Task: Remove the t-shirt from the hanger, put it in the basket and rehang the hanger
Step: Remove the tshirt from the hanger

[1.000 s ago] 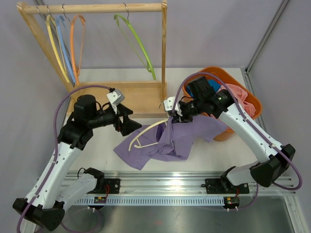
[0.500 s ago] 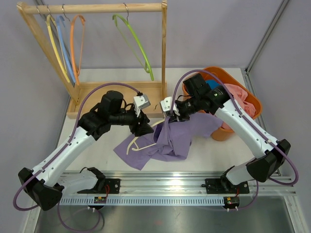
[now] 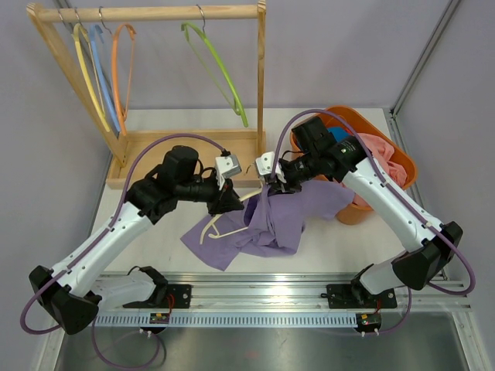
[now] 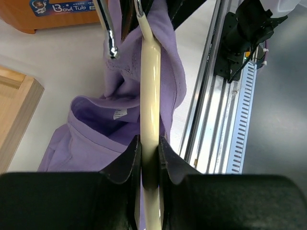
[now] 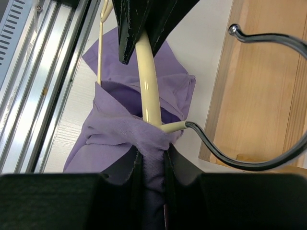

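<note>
A purple t-shirt [image 3: 272, 226] lies bunched on the table, still threaded on a cream hanger [image 3: 224, 219]. My left gripper [image 3: 232, 202] is shut on the hanger's cream arm [image 4: 151, 96], which runs straight between its jaws [image 4: 150, 148]. The hanger's metal hook [image 4: 108, 29] shows above the purple cloth [image 4: 96, 139]. My right gripper [image 3: 276, 188] is shut on a twist of t-shirt fabric [image 5: 124, 129] at the collar, right below the hanger's neck [image 5: 148, 86] and beside its hook [image 5: 249, 163]; its jaws [image 5: 151, 155] hold the hanger through the cloth.
A wooden rack [image 3: 186, 147] at the back left carries yellow, blue, orange and green hangers [image 3: 220, 73]. An orange tub [image 3: 408, 165] holding pink clothes stands at the right. A metal rail [image 3: 263, 287] runs along the table's near edge.
My left arm swung right to the hanger and its jaws closed on the cream arm. My right gripper kept its hold on the shirt and drew it slightly left.
</note>
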Tool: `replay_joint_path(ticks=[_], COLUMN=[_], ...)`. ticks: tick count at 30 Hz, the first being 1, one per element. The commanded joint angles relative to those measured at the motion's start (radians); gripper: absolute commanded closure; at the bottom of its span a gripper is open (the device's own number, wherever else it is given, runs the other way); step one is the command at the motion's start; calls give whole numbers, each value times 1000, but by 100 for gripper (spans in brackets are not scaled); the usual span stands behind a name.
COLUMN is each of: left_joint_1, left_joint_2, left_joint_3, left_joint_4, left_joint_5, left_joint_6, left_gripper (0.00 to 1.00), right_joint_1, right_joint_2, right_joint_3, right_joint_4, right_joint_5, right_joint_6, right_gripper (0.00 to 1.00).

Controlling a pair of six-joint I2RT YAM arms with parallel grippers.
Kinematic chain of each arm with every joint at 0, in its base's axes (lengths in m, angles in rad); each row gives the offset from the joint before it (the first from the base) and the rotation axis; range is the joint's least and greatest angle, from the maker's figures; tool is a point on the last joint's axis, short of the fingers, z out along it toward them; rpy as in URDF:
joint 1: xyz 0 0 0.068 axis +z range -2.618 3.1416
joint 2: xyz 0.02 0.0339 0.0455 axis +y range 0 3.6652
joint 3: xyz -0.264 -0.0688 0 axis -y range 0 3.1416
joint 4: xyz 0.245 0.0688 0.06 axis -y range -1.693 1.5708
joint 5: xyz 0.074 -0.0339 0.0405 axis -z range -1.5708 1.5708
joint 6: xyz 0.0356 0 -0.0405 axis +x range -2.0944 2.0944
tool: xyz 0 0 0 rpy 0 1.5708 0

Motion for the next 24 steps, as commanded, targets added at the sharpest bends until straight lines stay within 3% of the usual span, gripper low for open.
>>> replay_joint_path(ticks=[1,4,5,7,11,19,24], left_joint_1=[4,8,9,35,119,284,296], left_joint_2=[-24,-32,-35,-46,-98,-170,-179], left_joint_3=[-4,-4,-1,-11,-68,-111,-97], left_joint_4=[42,7,-21,-32,3,-39,-18], left_joint_5=[44,30,26,26,93,191,200], left_joint_6=[-9,-35,-44,-69,-142,-277,-421], left_gripper=[100,100,100,100,100,100,100], right_joint_1=[13,13,13,11,8,-65,-72], right_joint_2=[-11,0,17,35,38,-5,-60], right_joint_3=[29,23,46,75,83,98,11], right_joint_4=[37,100,106,83,100,183,202], right_joint_5=[-73,-23,-13,-5,7,60,87], right_joint_6=[54,156,186,235,321,608,777], right_gripper=[100,96,77,68,38,22,22])
